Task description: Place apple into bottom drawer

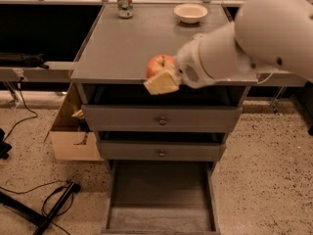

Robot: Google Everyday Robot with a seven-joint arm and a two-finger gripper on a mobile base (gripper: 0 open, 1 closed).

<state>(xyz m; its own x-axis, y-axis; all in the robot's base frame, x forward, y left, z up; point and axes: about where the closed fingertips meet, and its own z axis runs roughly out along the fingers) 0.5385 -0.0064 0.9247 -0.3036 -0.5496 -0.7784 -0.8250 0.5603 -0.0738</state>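
Observation:
My gripper [161, 77] is shut on the apple [159, 64], a small orange-red fruit with yellowish patches. It holds the apple in the air at the front edge of the cabinet top, above the drawers. A cream-coloured finger [161, 83] covers the apple's lower part. The bottom drawer [161, 199] is pulled open below, grey with a bare plank floor and nothing in it. My white arm [244, 48] fills the right side of the view and hides the red cola can.
The grey cabinet top [127, 48] carries a silver can [124, 1] at the back left and a white bowl [190, 11] at the back. Two upper drawers with knobs [162, 121] are shut. A cardboard box [71, 131] and cables [54, 199] lie on the floor at the left.

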